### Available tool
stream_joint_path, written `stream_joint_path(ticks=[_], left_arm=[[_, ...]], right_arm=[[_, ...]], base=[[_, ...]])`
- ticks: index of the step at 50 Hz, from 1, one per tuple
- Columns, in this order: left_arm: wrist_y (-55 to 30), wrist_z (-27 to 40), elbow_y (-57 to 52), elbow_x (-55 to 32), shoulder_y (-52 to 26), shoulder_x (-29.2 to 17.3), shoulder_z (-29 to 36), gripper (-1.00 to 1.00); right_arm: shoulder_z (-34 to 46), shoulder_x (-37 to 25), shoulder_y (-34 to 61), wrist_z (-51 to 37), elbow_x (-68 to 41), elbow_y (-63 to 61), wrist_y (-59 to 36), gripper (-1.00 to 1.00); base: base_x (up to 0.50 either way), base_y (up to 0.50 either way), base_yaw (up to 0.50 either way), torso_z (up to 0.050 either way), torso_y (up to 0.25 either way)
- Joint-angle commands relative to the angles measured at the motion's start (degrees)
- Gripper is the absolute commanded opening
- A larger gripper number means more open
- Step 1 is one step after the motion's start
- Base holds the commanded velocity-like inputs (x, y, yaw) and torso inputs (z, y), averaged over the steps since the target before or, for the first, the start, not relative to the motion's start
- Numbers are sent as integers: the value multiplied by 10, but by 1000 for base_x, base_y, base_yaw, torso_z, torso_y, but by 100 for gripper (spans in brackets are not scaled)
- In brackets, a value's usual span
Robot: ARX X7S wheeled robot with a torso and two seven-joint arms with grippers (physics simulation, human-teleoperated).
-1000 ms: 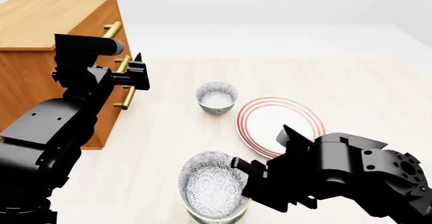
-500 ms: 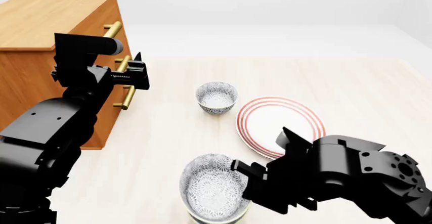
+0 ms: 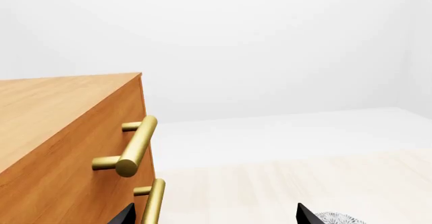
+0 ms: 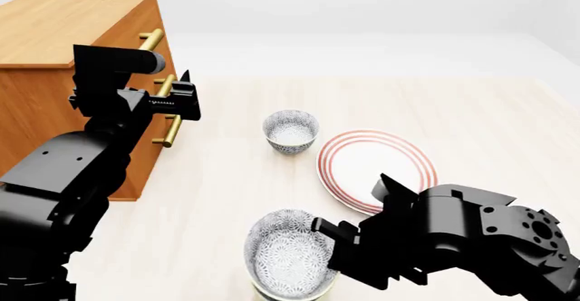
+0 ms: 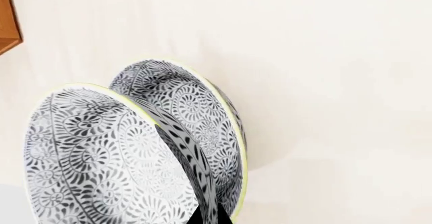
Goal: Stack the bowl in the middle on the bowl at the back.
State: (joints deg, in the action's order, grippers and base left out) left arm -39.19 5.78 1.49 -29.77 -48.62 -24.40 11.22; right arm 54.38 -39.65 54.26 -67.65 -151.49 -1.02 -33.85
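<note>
The right gripper (image 4: 328, 236) held the bowl in the middle (image 4: 285, 253), fingers pinched on its rim, low at the near desk (image 4: 490, 117) edge, with the back bowl (image 4: 291, 130) well apart, straight ahead beyond it.

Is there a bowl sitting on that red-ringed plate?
No, the plate is bare; the far bowl stands on the table beside it, apart from its rim.

Patterned bowl (image 5: 115, 168) pinched at rim; second bowl (image 5: 192, 118) just behind
</note>
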Motion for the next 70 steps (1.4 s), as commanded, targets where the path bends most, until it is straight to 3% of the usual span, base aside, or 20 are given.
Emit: stream_joint_path(ticks=[1,5,6,7,8,17,18,32,51,60,70], left_arm=[[1,0,1,-1,0,0,0,100],[2,1,2,-1,0,0,1,100],[3,1,2,-1,0,0,1,100],[2,1,2,-1,1,0,1,100],[2,1,2,-2,1,-1,1,100],[5,0,5,-1,0,-1,2,100],[4,0,5,-2,0,-1,2,100],[2,1,0,-5,0,-1,3,100],[-32,4,-49,-29,-9,-9,1,100],[-100,25,-169,-82,12,-38,-21,100],[-232,72,-300,-209,9,-84,-103,100]], right_arm=[[-1,-1,2,3,-1,-1,3,-100],[1,0,2,4,1,1,2,-100],[2,0,2,5,0,2,0,100],[2,0,2,5,1,2,0,100],[3,1,2,6,1,3,0,-100],[5,3,3,8,3,7,-2,-100],[5,3,3,8,3,6,-2,100],[-4,-3,20,-3,-8,-16,3,100],[-60,-66,97,-79,-15,-131,70,100],[-88,-113,124,-83,32,-167,70,100],[-115,-184,185,-85,97,-212,-3,100]], base=[[0,0,0,0,0],[0,0,0,0,0],[0,0,0,0,0],[0,0,0,0,0],[0,0,0,0,0],[0,0,0,0,0],[0,0,0,0,10],[0,0,0,0,0],[0,0,0,0,0],[0,0,0,0,0],[0,0,0,0,0]])
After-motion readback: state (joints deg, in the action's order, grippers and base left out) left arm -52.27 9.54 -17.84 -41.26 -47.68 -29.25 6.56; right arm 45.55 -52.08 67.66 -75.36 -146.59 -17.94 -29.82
